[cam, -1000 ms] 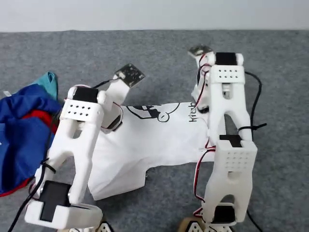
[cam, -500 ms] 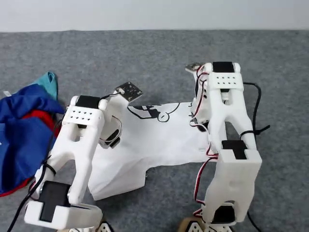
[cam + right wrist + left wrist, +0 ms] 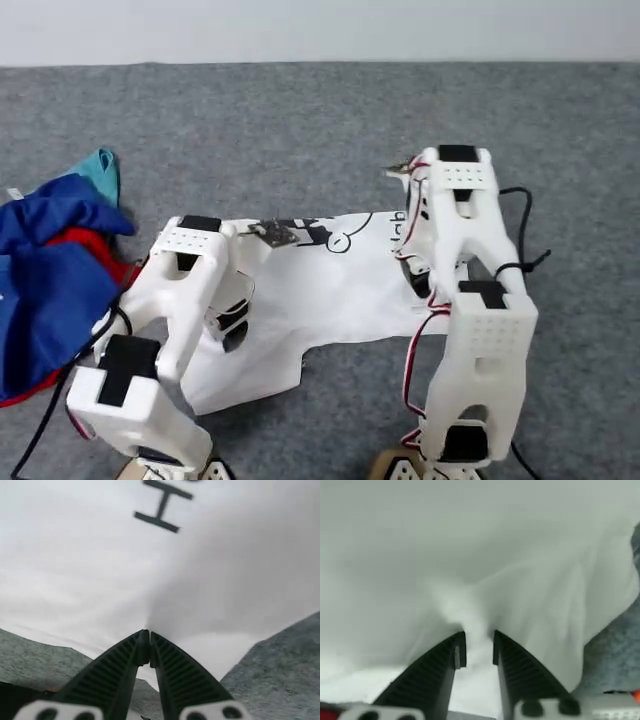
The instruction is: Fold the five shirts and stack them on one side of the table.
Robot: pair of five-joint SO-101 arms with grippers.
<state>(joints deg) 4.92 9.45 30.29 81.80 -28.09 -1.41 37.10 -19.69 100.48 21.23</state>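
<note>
Well, early days: left gripper (image 3: 475, 647) is part open at the white shirt (image 3: 320, 290) lying unfolded mid-frame on the grey table (image 3: 300, 120), right gripper (image 3: 149, 642) is shut and empty near its edge, while the blue, red and teal shirts (image 3: 50, 280) wait crumpled at far left, nothing stacked yet.

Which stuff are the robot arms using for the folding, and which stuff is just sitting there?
For the job:
- white cloth shirt with black print, spread on the table
- crumpled heap of blue, red and teal clothes, probably shirts waiting
- left gripper and right gripper, neither pinching the white shirt yet

Just there:
- grey fuzzy table cover
- pale wall strip behind the table
</note>
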